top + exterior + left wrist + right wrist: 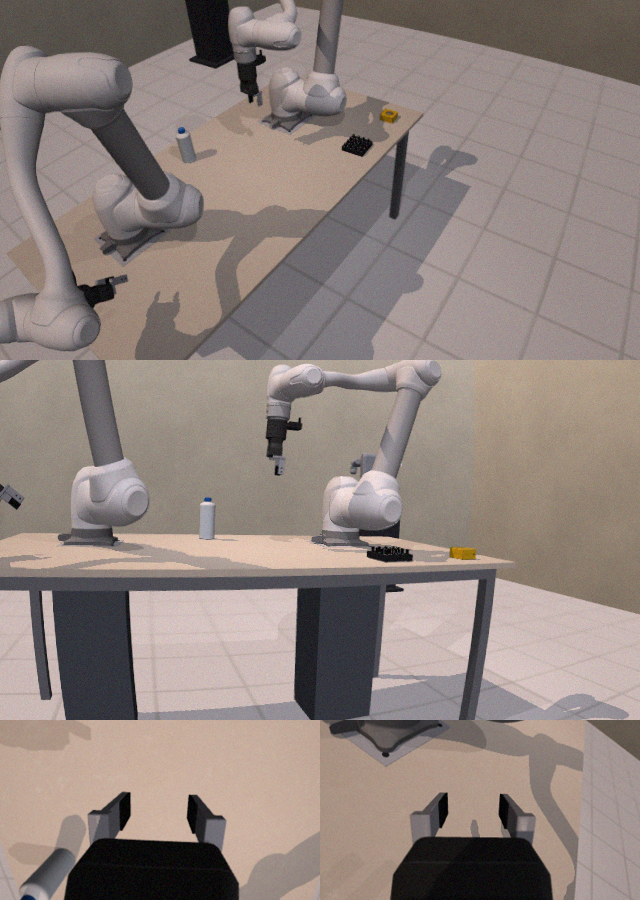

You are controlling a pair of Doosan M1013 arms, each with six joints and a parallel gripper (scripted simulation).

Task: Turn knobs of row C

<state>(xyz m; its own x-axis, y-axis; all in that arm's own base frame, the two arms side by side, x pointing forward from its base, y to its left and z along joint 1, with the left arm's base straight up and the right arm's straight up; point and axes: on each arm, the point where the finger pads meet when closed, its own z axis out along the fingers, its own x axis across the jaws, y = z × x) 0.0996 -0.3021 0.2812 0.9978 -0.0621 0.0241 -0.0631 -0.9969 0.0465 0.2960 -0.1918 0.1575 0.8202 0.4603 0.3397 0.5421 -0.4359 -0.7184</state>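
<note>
The table stretches in a long pale slab over the tiled floor, and I go over it from the near end in the top view. Closest is my right gripper, spread wide with nothing in it, up toward the short edge opposite the knob box's end. Further along, a white bottle with a blue cap stands upright near the back long edge. Beyond it, by the front long edge and toward the far right corner, lies the black knob box, its knobs up and neither of my pincers touching it. The yellow block sits past it, nearer that corner. Farthest off, my left gripper hangs fingers down over by the back long edge, also wide and empty. How much is done I cannot tell: the marks and the socket are too small to read, so I can't say whether any row C knob matches row A. If turns remain, I judge I must first bring a pincer over the box, then turn only the mismatched row C knobs, leaving their neighbours alone
</note>
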